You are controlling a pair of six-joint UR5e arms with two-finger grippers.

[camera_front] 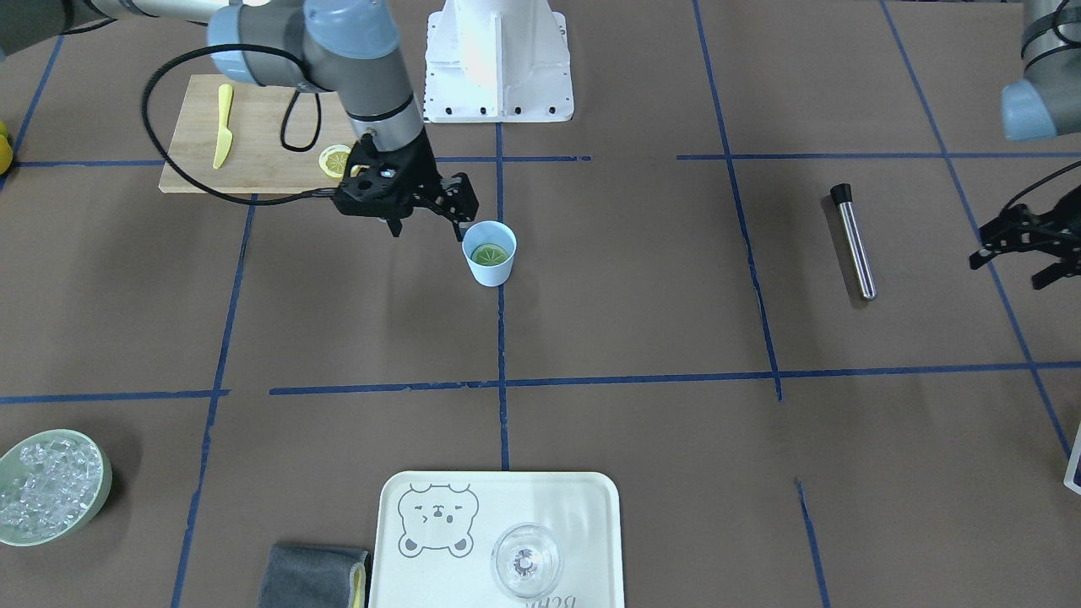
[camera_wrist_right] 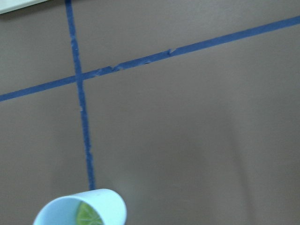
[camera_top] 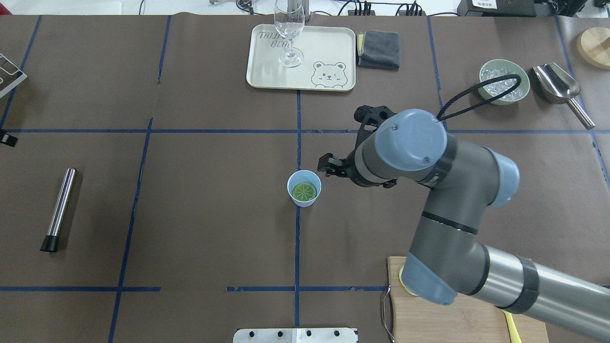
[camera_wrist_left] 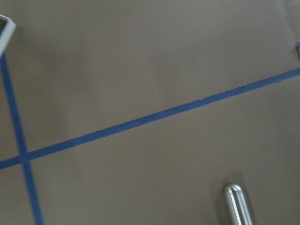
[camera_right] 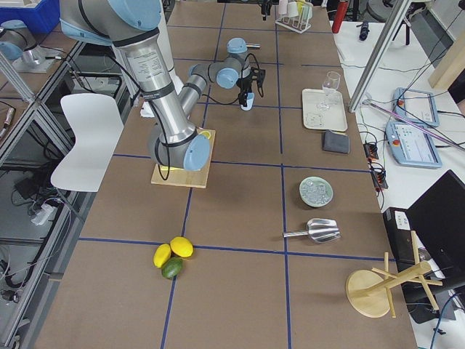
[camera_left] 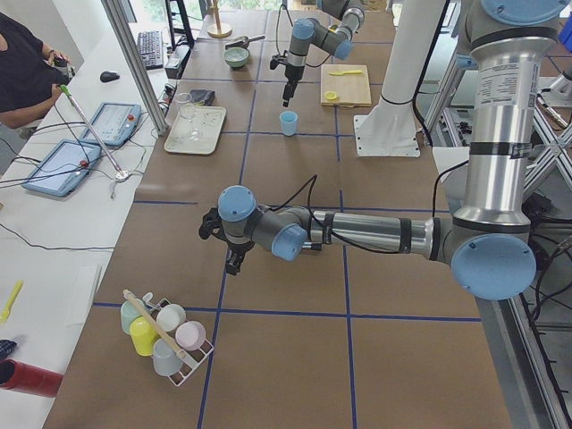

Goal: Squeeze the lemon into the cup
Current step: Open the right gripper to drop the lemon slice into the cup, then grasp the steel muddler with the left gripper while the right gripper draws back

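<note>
The light-blue cup (camera_front: 489, 263) stands upright on the brown table near the middle and holds a greenish citrus slice (camera_front: 490, 253). It also shows in the overhead view (camera_top: 304, 200) and at the bottom of the right wrist view (camera_wrist_right: 110, 206). My right gripper (camera_front: 460, 209) hovers just beside the cup's rim on the robot's side; it looks open and empty, and shows overhead too (camera_top: 330, 166). A yellow lemon slice (camera_front: 335, 160) lies on the wooden cutting board (camera_front: 262, 110). My left gripper (camera_front: 1018, 262) is far off at the table's side, open and empty.
A yellow knife (camera_front: 223, 125) lies on the board. A steel muddler (camera_front: 853, 241) lies near the left gripper. A tray (camera_front: 566, 498) with a clear stemmed glass (camera_front: 525, 560), a grey cloth (camera_front: 312, 577) and a pale-green bowl of ice (camera_front: 51, 485) stand along the far edge.
</note>
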